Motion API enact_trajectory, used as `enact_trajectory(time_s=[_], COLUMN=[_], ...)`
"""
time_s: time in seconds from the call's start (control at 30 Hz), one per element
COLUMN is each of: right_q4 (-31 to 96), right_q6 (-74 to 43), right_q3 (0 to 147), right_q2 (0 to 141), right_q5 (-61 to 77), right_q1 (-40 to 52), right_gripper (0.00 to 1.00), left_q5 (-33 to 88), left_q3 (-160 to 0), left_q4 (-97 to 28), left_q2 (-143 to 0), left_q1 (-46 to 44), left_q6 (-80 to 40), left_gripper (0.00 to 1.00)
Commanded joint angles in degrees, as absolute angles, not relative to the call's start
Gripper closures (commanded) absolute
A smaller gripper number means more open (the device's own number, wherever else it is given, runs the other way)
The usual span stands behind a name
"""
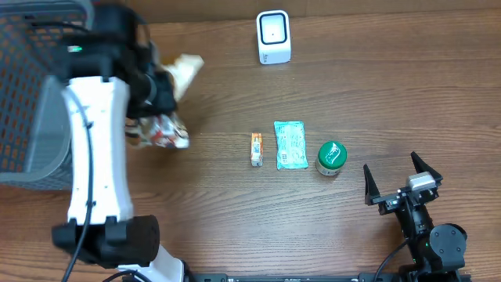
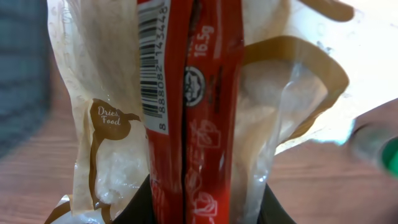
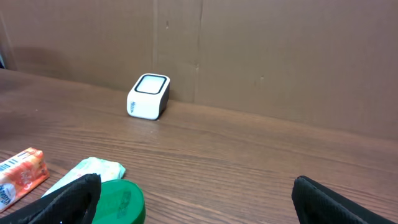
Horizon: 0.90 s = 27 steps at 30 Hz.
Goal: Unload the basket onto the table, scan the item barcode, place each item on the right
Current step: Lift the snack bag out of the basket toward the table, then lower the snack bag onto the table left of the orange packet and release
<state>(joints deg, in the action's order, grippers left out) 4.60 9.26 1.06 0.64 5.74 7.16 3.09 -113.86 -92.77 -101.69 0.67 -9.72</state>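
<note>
Beneath both grippers spreads the wood-grain table, brown and matte. Just behind and outboard of the left gripper stands a dark mesh basket, cut off by the frame edge and partly covered by the white left arm, so its contents cannot be made out. The left gripper is clamped narrowly on the snack packet, a crinkled clear-and-tan plastic pouch with a glossy red strip down its middle and pale, lumpy food inside. In the wrist view the pouch rises from between the dark fingers, with its barcode on the strip; its top is cropped. Well ahead of the right gripper, which hovers above the table with its jaws spread wide and nothing between them, sits the boxy white scanner with rounded corners. Nearer, toward that gripper's left, lie a flat teal sachet, a round green-lidded jar and a small orange packet, whose print is too small to read.
</note>
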Motion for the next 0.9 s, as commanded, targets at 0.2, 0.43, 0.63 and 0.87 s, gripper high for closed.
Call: enact_trajectory(time_s=[0.2,0.43,0.63,0.87], right_q4=[4.38,4.4,4.38,4.38], right_q6=[9.45,9.45,9.45,9.45], right_q3=[0.47,0.47,0.47,0.47], right_q2=[0.23,0.23,0.23,0.23], right_q5=[5.67,5.67,5.67,5.67], right_q1=[7.01,7.01,7.01,7.01], right_gripper=[0.0,0.0,0.0,0.0], left_q5=[2.31,-3.73,-3.88,-3.31], left_q3=[-89.52,-76.93,-69.76,-65.49], left_q4=[-76.03,-63.31,-54.17,-50.37], left_q2=[-101.25,-101.25,-101.25,-101.25], left_q1=[-6.55,-8.56,-8.67,-8.67], left_q6=[-16.95,-24.67,-25.93,-24.34], left_gripper=[0.96,0.96,0.96,0.87])
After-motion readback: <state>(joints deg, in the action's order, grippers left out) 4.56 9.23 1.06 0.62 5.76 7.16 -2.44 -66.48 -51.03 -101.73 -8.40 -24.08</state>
